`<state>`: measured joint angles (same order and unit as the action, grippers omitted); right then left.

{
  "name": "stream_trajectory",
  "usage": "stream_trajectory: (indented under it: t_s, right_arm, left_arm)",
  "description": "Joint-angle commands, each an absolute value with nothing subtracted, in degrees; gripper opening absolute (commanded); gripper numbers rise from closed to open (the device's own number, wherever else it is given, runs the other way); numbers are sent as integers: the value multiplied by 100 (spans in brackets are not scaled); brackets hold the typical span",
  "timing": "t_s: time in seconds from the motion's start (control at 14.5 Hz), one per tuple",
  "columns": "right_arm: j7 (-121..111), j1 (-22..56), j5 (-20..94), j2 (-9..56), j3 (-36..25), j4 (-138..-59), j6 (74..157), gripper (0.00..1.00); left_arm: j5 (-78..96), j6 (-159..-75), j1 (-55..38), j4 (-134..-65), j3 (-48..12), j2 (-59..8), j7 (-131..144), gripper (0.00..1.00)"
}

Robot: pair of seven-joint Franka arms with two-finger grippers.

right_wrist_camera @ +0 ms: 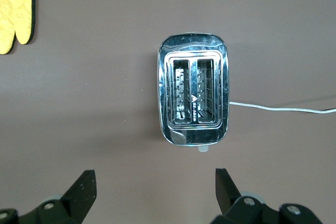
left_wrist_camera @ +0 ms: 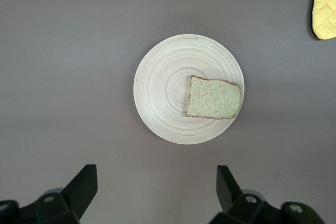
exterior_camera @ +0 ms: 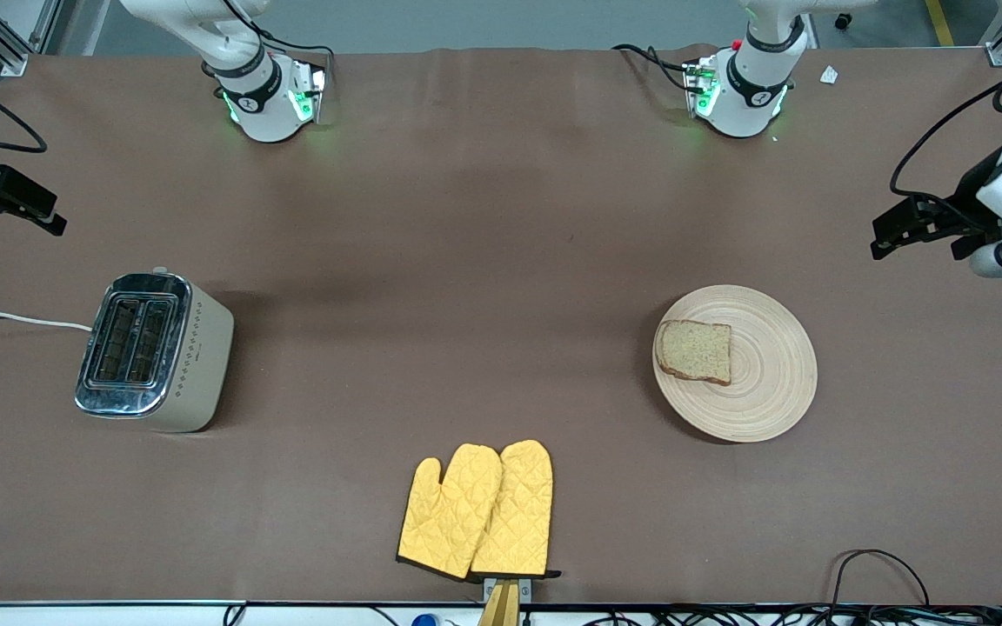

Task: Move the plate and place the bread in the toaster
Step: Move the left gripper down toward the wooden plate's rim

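Fingers spread wide on both of my grippers, with nothing between them. Under my left gripper I see the plate ahead of my open fingers, flat on the brown table and not touched by either tip. The bread lies on the plate, flat, off its centre and close against the rim on the side toward the yellow oven mitts; its darker crust reaches almost to the plate's edge. In the front view the left gripper hangs in the air at the left arm's end of the table, above bare table just beside the plate, with the bread on the part of the plate toward the right arm's end.

My right gripper hovers high over the toaster, whose chrome top and two open slots lie just ahead of my spread fingers; neither slot has anything in it. The white cord runs from the toaster's side away across the table. From the front, the right gripper is in the air at the right arm's end, above the table near the toaster, which stands upright on its base.

The oven mitts lie flat between toaster and plate, nearer the front camera than both, well apart from each.
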<state>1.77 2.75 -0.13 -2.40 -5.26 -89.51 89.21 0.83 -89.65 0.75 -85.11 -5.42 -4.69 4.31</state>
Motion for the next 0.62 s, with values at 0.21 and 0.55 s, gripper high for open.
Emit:
stream_trajectory:
  t_s: [0.21, 0.55]
  right_arm:
    - [193, 308, -475, -193, -492, -8622, 8842, 100]
    - [193, 281, -396, -193, -501, -8640, 8833, 100]
  left_arm:
    - [938, -8868, 1027, -8455, -536, -1255, -246, 100]
    - [2336, -9017, 1801, -8429, -536, -2643, -1158, 100]
